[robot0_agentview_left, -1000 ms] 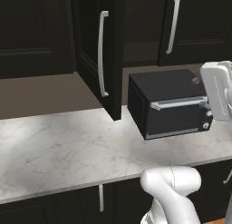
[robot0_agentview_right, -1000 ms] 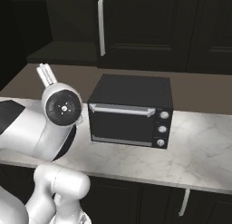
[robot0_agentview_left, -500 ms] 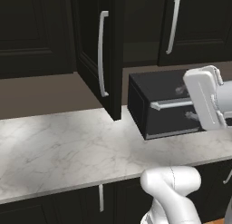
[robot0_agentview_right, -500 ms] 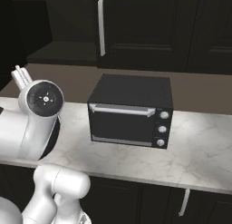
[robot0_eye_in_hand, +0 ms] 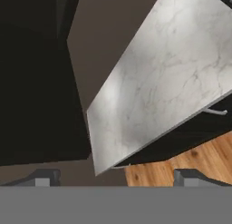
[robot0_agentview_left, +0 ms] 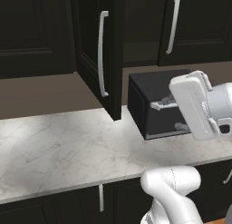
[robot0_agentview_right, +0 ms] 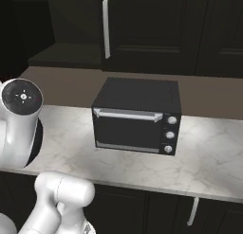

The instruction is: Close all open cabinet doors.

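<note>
Your arm has swung further left since a second ago; in the left base view its white hand now covers the right half of the toaster oven [robot0_agentview_left: 154, 107], which it only flanked before. Your pincer [robot0_eye_in_hand: 118, 177] stands wide, its two tips holding nothing, over the marble counter [robot0_eye_in_hand: 158, 87]. Beyond it, the open cabinet door [robot0_agentview_left: 97, 51] juts out over the counter, unmoved, handle facing you. The hand view rolls so far that the dark mass at its left is hard to identify.
</note>
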Motion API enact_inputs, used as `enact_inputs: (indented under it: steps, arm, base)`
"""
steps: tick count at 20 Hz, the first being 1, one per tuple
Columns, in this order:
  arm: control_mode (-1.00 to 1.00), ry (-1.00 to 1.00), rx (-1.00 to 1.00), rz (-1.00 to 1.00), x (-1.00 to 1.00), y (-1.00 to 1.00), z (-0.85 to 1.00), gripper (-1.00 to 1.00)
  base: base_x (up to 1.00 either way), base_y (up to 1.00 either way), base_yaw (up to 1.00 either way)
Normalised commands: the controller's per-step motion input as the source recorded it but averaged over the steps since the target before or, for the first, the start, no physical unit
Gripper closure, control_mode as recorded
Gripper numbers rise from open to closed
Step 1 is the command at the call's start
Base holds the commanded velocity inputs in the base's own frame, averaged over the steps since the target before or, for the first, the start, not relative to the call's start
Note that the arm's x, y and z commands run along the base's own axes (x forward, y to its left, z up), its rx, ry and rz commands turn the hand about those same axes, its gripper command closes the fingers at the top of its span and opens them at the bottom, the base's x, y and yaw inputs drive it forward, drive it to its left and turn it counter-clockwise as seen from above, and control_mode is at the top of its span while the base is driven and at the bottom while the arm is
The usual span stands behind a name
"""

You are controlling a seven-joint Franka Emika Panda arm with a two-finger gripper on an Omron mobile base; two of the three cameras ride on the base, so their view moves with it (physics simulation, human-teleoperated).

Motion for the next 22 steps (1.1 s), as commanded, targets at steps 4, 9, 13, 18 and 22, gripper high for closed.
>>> enact_inputs:
  steps: [4, 9, 13, 18, 22]
  arm:
    - [-1.0, 0.0, 0.0, 0.08, -0.46, 0.5, -0.19, -1.0]
    - [-1.0, 0.0, 0.0, -0.02, -0.33, 0.55, -0.15, -1.0]
    - [-1.0, 0.0, 0.0, -0.2, -0.2, 0.63, 0.0, -1.0]
    - [-1.0, 0.06, 0.0, -0.29, -0.1, 0.6, -0.02, -1.0]
    - [-1.0, 0.12, 0.0, -0.31, 0.02, 0.58, -0.01, -1.0]
  base:
    - [0.0, 0.0, 0.0]
    - [0.0, 0.0, 0.0]
    - [0.0, 0.0, 0.0]
    - [0.0, 0.0, 0.0]
    - [0.0, 0.0, 0.0]
